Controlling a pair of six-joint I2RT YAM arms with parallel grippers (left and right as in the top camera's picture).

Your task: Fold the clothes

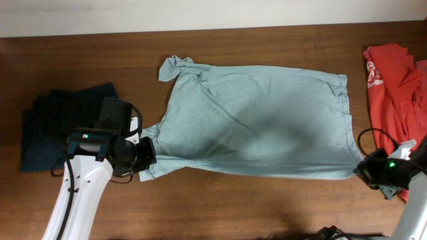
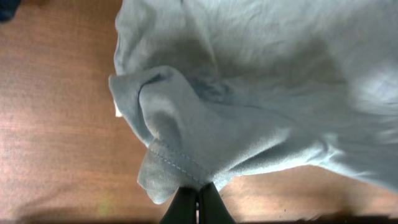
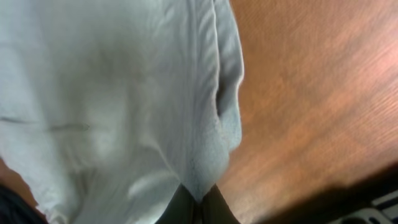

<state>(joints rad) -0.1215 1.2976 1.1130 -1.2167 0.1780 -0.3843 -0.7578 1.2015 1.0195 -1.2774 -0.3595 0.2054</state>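
The desk (image 1: 267,207) is brown wood with a fine grain and a low satin sheen. The pale grey-blue T-shirt (image 1: 260,120) is soft, matt knit cloth with a stitched hem; the red shirt (image 1: 393,80) and navy garment (image 1: 40,143) are matt cloth too. The left arm (image 1: 77,193) has a smooth, glossy white plastic shell.
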